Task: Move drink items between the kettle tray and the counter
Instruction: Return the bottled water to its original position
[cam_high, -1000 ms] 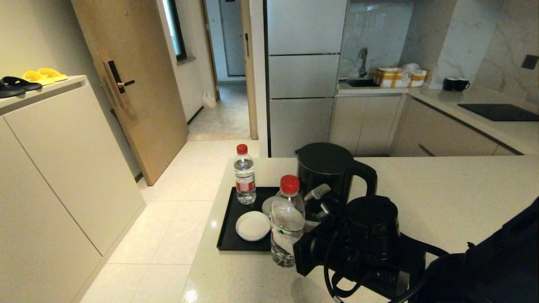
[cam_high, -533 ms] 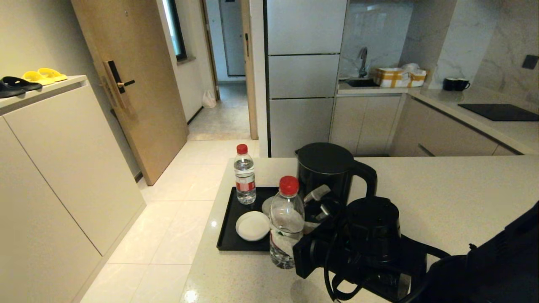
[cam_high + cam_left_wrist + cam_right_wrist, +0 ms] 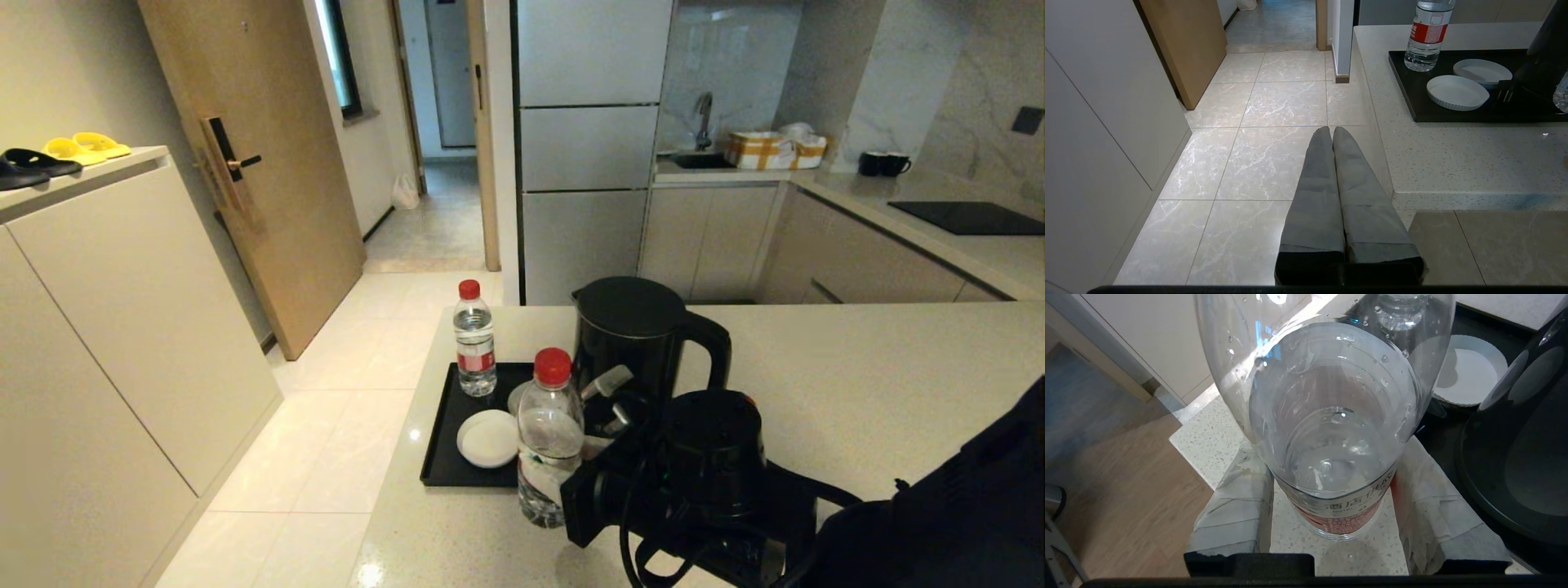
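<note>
On the counter, just in front of the kettle tray's near rim, standing upright: a water bottle with a red cap, clamped low on its body between the right gripper's two taped fingers. Pressing against the label band from both sides, those fingers, with speckled counter showing under the bottle's base in the right wrist view. Sitting right beside the black kettle, whose dark body is filling one side of that same view.

Standing upright at the tray's far left corner, well apart from the held one: a second bottle, red cap on, red-and-white label facing out. Lying on the tray between the two bottles: two shallow white dishes, one partly tucked behind the other.

Hanging off the counter's edge, over the marble floor tiles: the left gripper, fingers pressed together and holding nothing. Resting on the cream cabinet at far left: black and yellow slippers.
</note>
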Robot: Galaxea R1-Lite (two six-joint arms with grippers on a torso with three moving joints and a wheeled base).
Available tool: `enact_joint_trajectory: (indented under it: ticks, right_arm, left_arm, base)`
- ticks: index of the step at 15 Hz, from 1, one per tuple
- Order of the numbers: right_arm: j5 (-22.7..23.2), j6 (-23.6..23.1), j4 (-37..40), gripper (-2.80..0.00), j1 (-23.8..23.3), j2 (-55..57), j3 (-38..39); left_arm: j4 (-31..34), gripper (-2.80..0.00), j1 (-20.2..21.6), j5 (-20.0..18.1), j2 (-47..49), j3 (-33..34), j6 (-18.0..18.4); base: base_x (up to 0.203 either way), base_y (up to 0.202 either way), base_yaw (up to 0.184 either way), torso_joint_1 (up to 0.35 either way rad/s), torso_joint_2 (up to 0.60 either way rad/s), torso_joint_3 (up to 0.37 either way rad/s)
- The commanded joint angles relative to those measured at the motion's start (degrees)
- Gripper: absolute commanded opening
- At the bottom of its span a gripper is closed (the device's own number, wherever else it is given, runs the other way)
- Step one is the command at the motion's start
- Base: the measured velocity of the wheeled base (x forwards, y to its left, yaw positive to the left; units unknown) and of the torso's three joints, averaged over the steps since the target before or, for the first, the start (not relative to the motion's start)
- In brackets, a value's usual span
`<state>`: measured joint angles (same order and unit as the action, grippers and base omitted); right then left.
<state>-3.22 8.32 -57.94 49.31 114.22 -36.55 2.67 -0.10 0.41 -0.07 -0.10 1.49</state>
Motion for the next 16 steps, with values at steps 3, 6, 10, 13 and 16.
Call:
enact_joint_trajectory:
  ticks: [3,6,10,13,16]
  right_arm:
    - [-0.12,-0.11,-2.31,-2.8,0.02,4.93,-2.54]
    - [-1.59,-0.43,-2.13,-2.8,0.02,11.72,-9.33]
    - [-5.65,-3.49,3.49,-2.8,-1.54,18.9,-25.9]
    - [-8.7,-4.48,6.9,-2.8,-3.91,23.02,-33.64]
    - [-10.34,-4.78,8.81,-2.8,-4.79,27.87,-39.45]
  left_arm:
    - [-0.03,-2.8,0.01,0.03,0.07,0.01,0.0]
    - [-0.12,-2.8,0.01,0.03,0.07,0.01,0.11]
    - [-0.12,-2.8,0.01,0.03,-0.01,0.01,0.18]
    - [-0.12,-2.8,0.01,0.03,0.03,0.01,0.18]
    - [-0.12,-2.8,0.01,0.03,-0.01,0.01,0.18]
  base:
    - [0.0,0.0,0.0,0.0,0.0,0.0]
    - [0.0,0.0,0.0,0.0,0.0,0.0]
    - [0.0,0.0,0.0,0.0,0.0,0.0]
    - [0.0,0.0,0.0,0.0,0.0,0.0]
    - [0.0,0.0,0.0,0.0,0.0,0.0]
